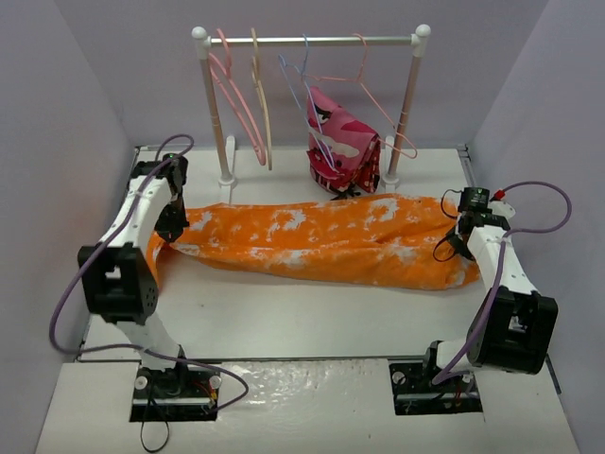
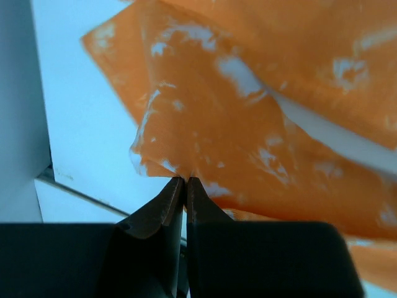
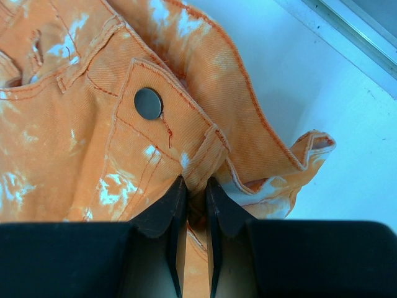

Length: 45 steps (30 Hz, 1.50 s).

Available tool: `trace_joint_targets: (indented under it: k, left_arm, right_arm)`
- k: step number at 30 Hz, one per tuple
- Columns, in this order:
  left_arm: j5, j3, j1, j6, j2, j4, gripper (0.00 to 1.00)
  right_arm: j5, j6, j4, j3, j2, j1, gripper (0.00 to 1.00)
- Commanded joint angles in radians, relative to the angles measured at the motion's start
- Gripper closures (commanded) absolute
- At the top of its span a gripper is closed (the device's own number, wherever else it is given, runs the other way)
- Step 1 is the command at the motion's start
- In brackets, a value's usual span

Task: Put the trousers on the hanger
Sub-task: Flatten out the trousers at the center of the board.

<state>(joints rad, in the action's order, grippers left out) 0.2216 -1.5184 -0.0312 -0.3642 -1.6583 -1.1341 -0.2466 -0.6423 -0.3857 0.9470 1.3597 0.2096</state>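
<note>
The orange trousers (image 1: 321,238) with white blotches are held up over the table, stretched from left to right. My left gripper (image 1: 176,230) is shut on the edge of a leg end; in the left wrist view the fingertips (image 2: 185,181) pinch the thin cloth (image 2: 236,112). My right gripper (image 1: 460,240) is shut on the waistband; in the right wrist view the gripper (image 3: 195,184) clamps a fold beside the metal button (image 3: 148,103). The bright pink hanger (image 1: 233,99) hangs at the left end of the rail, apart from both grippers.
A clothes rack (image 1: 312,41) stands at the back of the table. On it hang a beige hanger (image 1: 263,106), a thin light-blue hanger (image 1: 304,95), a thin pink hanger (image 1: 380,102) and a pink-red camouflage garment (image 1: 342,144). Walls close in left and right.
</note>
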Motion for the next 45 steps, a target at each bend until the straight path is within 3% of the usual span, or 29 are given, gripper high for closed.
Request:
trace_joint_targets:
  k: [1, 7, 13, 19, 24, 34, 41, 45]
  left_arm:
    - [-0.009, -0.144, 0.017, 0.04, -0.29, 0.05, 1.0]
    - [-0.034, -0.359, 0.022, 0.067, -0.427, 0.091, 1.0]
    - [-0.061, -0.471, 0.022, 0.108, -0.467, 0.13, 1.0]
    - [-0.099, -0.367, 0.019, 0.065, -0.314, 0.23, 1.0]
    - [-0.117, -0.208, 0.01, -0.015, -0.185, 0.166, 1.0]
    - [-0.113, 0.167, 0.014, -0.002, 0.275, 0.006, 1.0]
    - [-0.167, 0.128, 0.004, 0.046, 0.271, -0.135, 1.0]
    - [-0.133, 0.049, 0.004, 0.072, 0.093, -0.099, 1.0]
  right_arm:
    - [-0.083, -0.018, 0.048, 0.063, 0.065, 0.005, 1.0]
    - [-0.088, -0.028, 0.056, 0.106, 0.132, -0.004, 0.98]
    - [-0.102, -0.03, 0.067, 0.187, 0.208, -0.013, 1.0]
    - [-0.107, -0.017, 0.068, 0.236, 0.209, -0.015, 1.0]
    - [-0.116, -0.006, 0.065, 0.23, 0.162, -0.012, 1.0]
    - [-0.152, 0.017, 0.058, 0.175, 0.092, 0.0, 0.99]
    - [-0.157, -0.006, 0.013, 0.211, 0.156, 0.002, 0.96]
    - [-0.151, -0.014, 0.014, 0.24, 0.231, -0.008, 0.93]
